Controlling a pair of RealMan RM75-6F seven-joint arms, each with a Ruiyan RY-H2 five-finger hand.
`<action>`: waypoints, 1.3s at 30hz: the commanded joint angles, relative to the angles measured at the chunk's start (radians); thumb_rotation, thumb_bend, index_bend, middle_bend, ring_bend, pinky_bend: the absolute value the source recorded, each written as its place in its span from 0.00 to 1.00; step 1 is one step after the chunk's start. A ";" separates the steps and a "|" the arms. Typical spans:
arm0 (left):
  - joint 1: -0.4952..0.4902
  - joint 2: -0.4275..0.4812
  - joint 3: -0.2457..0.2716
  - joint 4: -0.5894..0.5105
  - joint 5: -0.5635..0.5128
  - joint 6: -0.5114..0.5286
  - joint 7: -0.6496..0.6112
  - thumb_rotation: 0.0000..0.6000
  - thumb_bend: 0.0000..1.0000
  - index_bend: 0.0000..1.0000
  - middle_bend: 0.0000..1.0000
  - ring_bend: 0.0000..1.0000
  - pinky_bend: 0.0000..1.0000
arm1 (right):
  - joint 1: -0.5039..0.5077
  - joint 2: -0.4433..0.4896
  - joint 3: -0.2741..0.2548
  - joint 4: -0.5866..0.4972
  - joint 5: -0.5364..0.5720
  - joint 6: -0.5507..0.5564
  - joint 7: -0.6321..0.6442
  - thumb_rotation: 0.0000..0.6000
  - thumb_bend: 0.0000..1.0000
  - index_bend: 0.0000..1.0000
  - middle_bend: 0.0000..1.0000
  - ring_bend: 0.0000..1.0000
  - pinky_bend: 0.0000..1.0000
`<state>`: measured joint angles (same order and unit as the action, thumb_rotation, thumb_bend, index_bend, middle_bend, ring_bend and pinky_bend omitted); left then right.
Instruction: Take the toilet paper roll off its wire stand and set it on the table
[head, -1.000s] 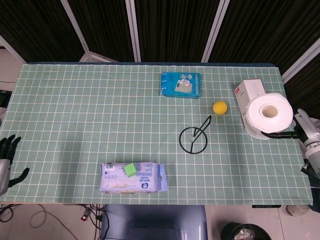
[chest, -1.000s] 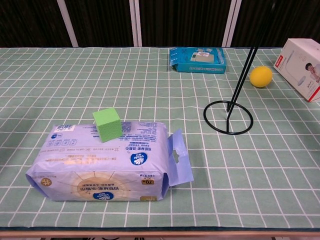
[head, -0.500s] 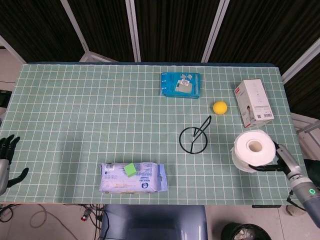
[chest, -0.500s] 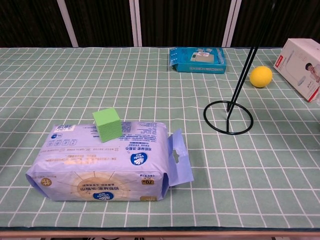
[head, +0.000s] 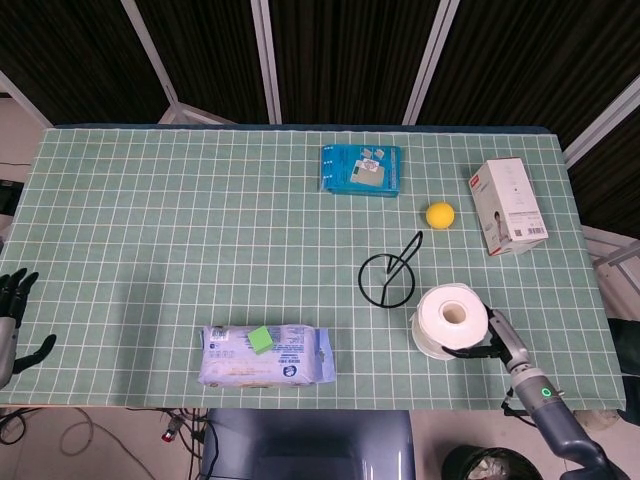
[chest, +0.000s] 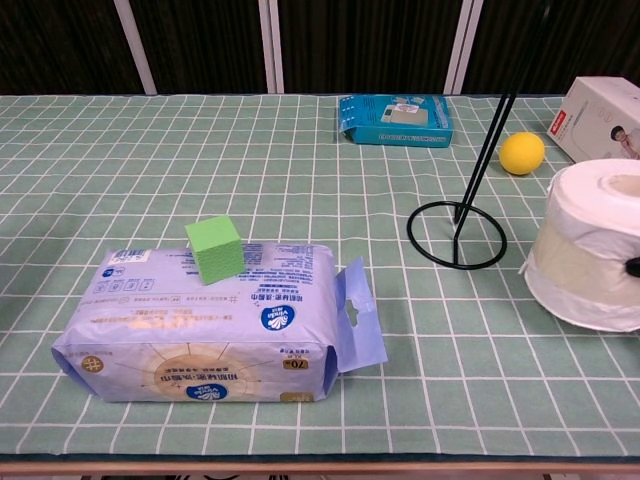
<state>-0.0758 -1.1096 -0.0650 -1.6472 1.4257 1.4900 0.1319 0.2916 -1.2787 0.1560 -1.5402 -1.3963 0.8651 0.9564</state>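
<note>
The white toilet paper roll (head: 449, 320) is off its stand, core hole facing up, just right of and in front of the black wire stand (head: 388, 278). My right hand (head: 497, 340) grips the roll from its right side, dark fingers wrapped round its wall. In the chest view the roll (chest: 595, 245) fills the right edge, low over the table; I cannot tell whether it touches the cloth. The stand (chest: 457, 233) is bare, its ring base flat on the table. My left hand (head: 12, 322) hangs off the table's left edge, fingers apart, holding nothing.
A yellow ball (head: 440, 215) and a white box (head: 508, 205) lie behind the roll. A blue packet (head: 360, 171) sits at the back centre. A wipes pack (head: 265, 356) with a green cube (head: 261, 340) on top lies near the front edge.
My right hand has carried the roll from beside the white box toward the front and left, lower, to beside the stand. The roll has come into the chest view.
</note>
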 joint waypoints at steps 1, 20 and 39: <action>-0.001 0.000 0.000 0.001 0.000 -0.001 -0.002 1.00 0.24 0.05 0.00 0.00 0.00 | 0.006 -0.060 -0.008 0.055 0.020 0.025 -0.032 1.00 0.00 0.37 0.31 0.25 0.00; -0.003 -0.004 0.002 0.000 -0.003 -0.007 0.010 1.00 0.24 0.05 0.00 0.00 0.00 | 0.042 0.023 -0.063 0.065 -0.085 0.017 0.071 1.00 0.00 0.00 0.00 0.00 0.00; 0.000 -0.004 0.005 -0.008 0.002 -0.002 0.018 1.00 0.24 0.05 0.00 0.00 0.00 | -0.154 0.378 -0.082 -0.133 -0.133 0.431 -0.495 1.00 0.00 0.00 0.00 0.00 0.00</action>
<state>-0.0764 -1.1138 -0.0606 -1.6547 1.4264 1.4874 0.1497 0.2071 -0.9026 0.0731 -1.6601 -1.5638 1.1936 0.8319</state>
